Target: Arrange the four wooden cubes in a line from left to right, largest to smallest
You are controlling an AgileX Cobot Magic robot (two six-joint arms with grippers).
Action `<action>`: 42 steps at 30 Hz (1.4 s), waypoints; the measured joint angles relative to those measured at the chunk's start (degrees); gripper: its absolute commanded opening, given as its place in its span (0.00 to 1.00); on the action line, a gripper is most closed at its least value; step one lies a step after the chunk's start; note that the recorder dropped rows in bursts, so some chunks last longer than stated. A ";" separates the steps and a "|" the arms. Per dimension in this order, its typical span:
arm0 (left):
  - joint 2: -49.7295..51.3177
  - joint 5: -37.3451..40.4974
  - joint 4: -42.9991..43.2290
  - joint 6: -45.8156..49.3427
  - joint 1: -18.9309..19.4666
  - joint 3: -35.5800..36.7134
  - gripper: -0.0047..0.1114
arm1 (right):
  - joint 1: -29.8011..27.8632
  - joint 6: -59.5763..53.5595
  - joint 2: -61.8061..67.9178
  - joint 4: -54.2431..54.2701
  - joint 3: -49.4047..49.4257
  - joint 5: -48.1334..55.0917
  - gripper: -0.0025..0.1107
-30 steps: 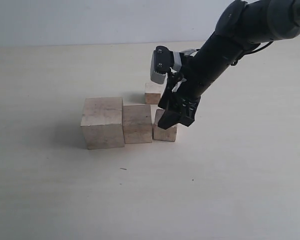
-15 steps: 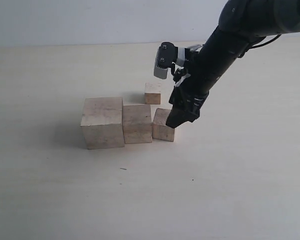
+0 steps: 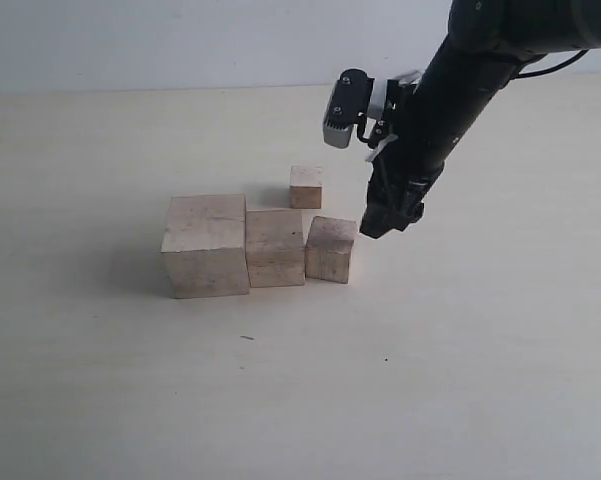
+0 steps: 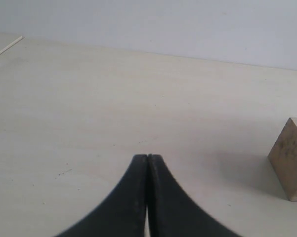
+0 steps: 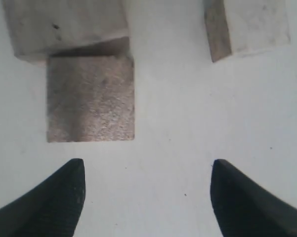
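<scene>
Left of centre in the exterior view, the largest cube (image 3: 206, 245), second cube (image 3: 275, 247) and third cube (image 3: 330, 249) stood side by side, the smallest cube (image 3: 305, 186) apart above them, while the right gripper (image 3: 380, 222) hung just right of the third, jaws wide and empty, and the left gripper (image 4: 147, 157) was closed.

The table (image 3: 460, 350) bears a big cube (image 3: 206, 245), middle cube (image 3: 275, 247) and small cube (image 3: 330, 249) in a row; the smallest cube (image 3: 305, 186) sits apart behind.

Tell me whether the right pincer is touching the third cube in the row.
Apart. The right wrist view shows bare table between the right pincer and the third cube.
</scene>
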 measured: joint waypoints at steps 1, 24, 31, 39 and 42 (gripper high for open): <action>0.00 0.00 0.00 0.00 0.00 0.00 0.04 | 0.00 1.28 0.38 -1.09 0.00 -0.57 0.62; 0.00 0.00 0.00 0.00 0.00 0.00 0.04 | 0.00 8.85 6.57 1.04 0.00 -10.17 0.62; 0.00 0.00 0.00 0.00 0.00 0.00 0.04 | 0.10 8.85 6.57 1.53 0.00 -8.09 0.62; 0.00 0.00 0.00 0.00 0.00 0.00 0.04 | 0.10 8.85 6.57 4.43 0.00 -7.49 0.62; 0.00 0.00 0.00 0.00 0.00 0.00 0.04 | 0.10 8.85 6.57 4.60 0.00 -6.11 0.62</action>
